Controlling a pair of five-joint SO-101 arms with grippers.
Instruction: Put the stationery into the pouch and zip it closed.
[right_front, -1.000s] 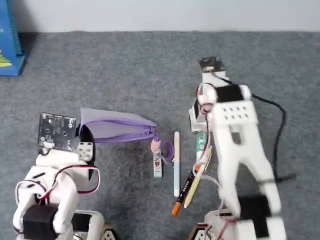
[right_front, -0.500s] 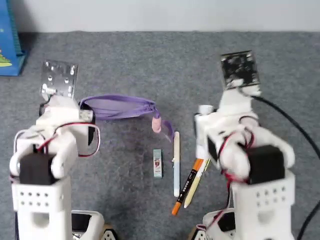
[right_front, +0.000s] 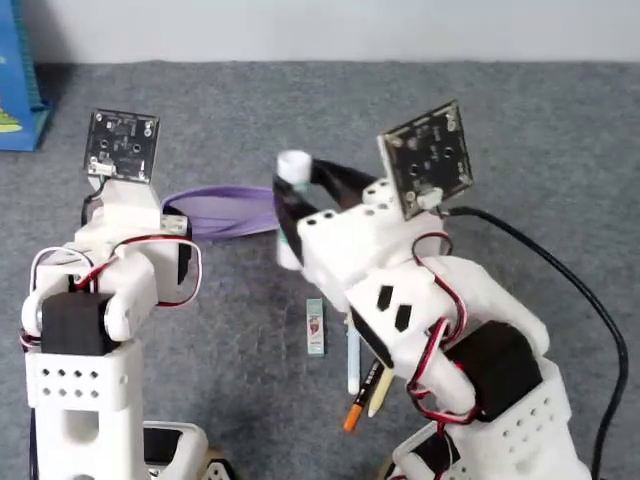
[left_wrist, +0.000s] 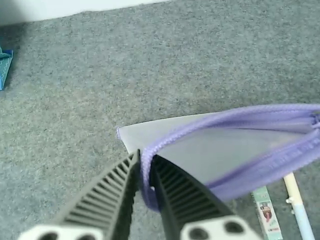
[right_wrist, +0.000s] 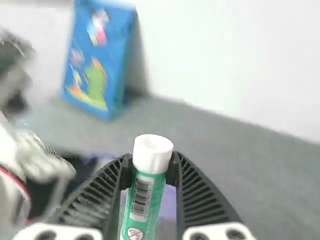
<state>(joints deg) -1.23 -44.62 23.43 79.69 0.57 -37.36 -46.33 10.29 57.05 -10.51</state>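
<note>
Grey felt-like table top (right_front: 560, 120). A blue box (right_front: 15, 85) stands at the far left corner against the white wall. A black cable (right_front: 565, 285) trails off the right arm. In the high view the right arm's white body leans across mid-table and covers the pouch's right end and the upper ends of the pens. Loose near the arms' bases are a small green-and-white block (right_front: 315, 327), a pale blue pen (right_front: 352, 368), an orange marker (right_front: 358, 405) and a yellow pen (right_front: 380, 395). The three pens lie close together, with the block just beside them on the left. The pouch (right_front: 215, 212) is purple and held up between the arms, its zipper running lengthwise and its mouth wide open in the left wrist view. The left gripper (left_wrist: 142, 172) has its jaws pinched on the zipper edge near the pouch's left corner. The right gripper (right_wrist: 148, 162) has its jaws clamped on the glue stick (right_wrist: 148, 185), which has a white cap and a green-and-white label, the cap standing proud of the fingertips. In the high view it is at the pouch's right end.
</note>
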